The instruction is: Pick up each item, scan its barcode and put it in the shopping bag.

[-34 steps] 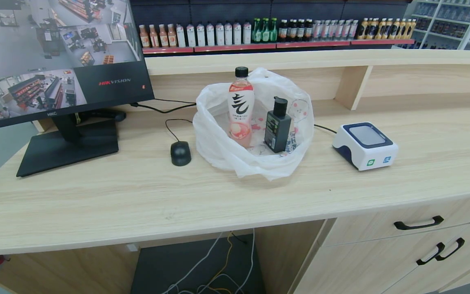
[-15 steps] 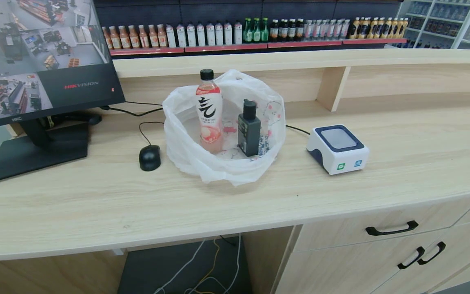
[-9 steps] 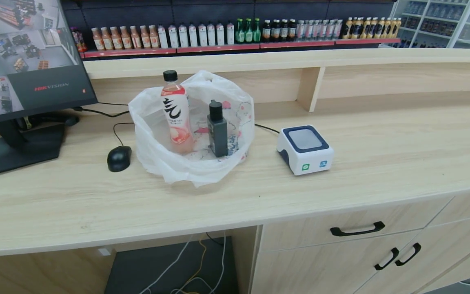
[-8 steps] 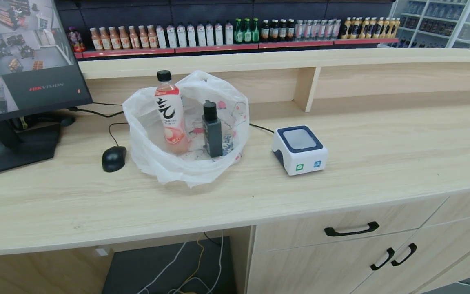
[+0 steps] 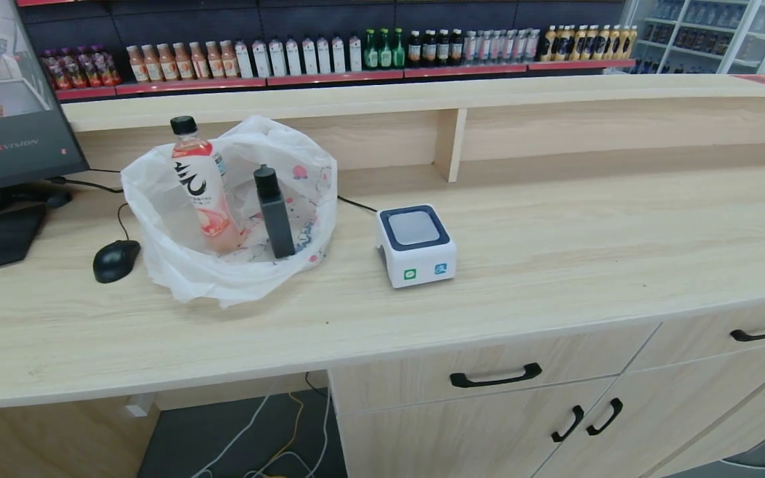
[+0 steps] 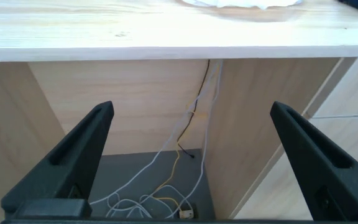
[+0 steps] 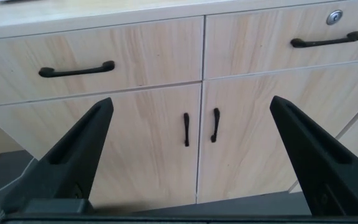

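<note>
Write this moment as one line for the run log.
items: pink drink bottle, dark pump bottle upright in shopping bag | scanner: beside bag | left gripper: jaws open, in front of counter | right gripper: jaws open, facing drawers

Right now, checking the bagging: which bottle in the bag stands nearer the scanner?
The dark squarish bottle; the taller pink drink bottle stands beyond it, farther from the scanner.

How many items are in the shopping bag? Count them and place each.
2. The pink drink bottle stands at the left of the shopping bag; the dark pump bottle stands right of it. The bag's folds could hide something small.
</note>
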Robot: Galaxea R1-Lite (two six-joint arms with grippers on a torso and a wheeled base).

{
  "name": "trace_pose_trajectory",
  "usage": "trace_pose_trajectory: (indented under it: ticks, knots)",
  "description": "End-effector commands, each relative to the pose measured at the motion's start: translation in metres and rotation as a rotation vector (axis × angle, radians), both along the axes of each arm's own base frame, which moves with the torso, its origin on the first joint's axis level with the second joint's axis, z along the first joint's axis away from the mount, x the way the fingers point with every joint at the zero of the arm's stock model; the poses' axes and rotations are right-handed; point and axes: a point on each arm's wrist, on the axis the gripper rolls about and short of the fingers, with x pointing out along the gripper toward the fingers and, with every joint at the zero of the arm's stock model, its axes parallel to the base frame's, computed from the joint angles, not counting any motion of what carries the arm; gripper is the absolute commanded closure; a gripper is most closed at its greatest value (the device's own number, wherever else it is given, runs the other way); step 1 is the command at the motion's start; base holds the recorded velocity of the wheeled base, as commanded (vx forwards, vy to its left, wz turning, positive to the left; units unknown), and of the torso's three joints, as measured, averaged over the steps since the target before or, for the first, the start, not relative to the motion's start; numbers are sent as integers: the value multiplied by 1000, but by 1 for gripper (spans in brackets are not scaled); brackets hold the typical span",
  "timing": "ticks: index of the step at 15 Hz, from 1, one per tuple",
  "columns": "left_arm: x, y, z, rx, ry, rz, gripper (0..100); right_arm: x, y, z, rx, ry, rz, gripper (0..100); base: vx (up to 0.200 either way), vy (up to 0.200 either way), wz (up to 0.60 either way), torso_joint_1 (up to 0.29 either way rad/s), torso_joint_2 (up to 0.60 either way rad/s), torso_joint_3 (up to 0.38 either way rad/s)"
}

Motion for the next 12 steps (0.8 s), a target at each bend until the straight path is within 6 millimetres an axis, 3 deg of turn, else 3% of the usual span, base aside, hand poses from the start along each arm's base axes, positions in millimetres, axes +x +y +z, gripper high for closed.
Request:
trace_pose_trajectory:
  ticks: [1,12]
  knots:
    - [0,0,0,-2,-2,1,0,0,0,0,13,1,0,0,0,-200,0,-7,-2,2]
    - [0,0,0,-11,-2,-1,0,0,0,0,15,1,0,0,0,0,0,0,0,0]
